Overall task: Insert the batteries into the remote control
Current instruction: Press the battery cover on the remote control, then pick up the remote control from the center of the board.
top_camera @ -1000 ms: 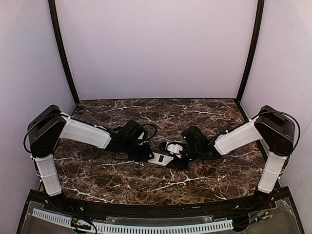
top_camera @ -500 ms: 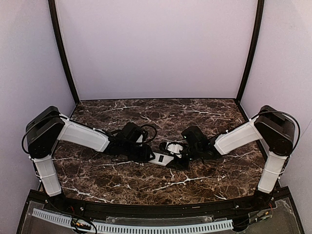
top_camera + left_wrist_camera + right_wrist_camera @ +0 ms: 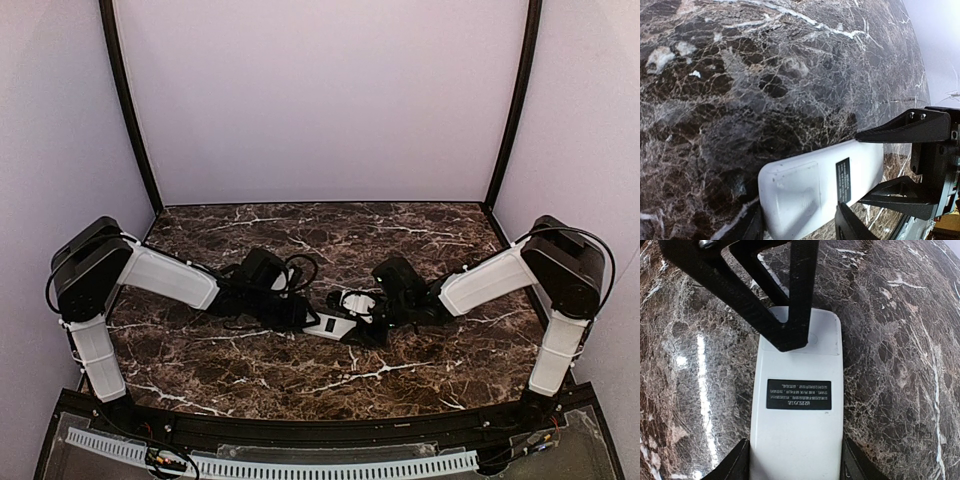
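Drawing back slightly, the left gripper (image 3: 800, 221) straddles the remote control (image 3: 812, 187), grip unclear; the right gripper (image 3: 796, 462) clamps it back-up, apparently steadied for loading

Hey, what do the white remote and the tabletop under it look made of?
The remote control looks like moulded plastic, white and smooth with a soft sheen and rounded edges. The table looks like polished dark brown marble with white veins, glossy enough to reflect light, though it could be a marble-print laminate.
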`<state>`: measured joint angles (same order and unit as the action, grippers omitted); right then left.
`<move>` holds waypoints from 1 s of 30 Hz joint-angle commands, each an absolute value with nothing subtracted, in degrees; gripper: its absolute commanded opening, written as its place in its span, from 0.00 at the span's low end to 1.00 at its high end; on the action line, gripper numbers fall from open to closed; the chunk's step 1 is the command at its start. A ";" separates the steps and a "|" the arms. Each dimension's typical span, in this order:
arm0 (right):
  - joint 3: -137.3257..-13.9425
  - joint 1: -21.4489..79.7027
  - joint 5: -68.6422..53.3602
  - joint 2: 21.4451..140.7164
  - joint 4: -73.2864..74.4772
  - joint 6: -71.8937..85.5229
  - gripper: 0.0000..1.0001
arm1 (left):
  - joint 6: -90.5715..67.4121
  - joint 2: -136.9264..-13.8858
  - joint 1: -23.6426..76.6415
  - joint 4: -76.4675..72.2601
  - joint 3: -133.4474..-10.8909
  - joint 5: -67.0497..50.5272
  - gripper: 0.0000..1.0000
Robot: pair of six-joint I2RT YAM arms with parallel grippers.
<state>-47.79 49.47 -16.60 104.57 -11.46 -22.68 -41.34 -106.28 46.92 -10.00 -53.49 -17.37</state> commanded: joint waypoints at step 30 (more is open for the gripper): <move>-52.09 49.49 -24.53 101.19 -0.52 -22.36 0.00 | 2.12 -73.88 39.29 -11.61 -36.24 -10.49 0.68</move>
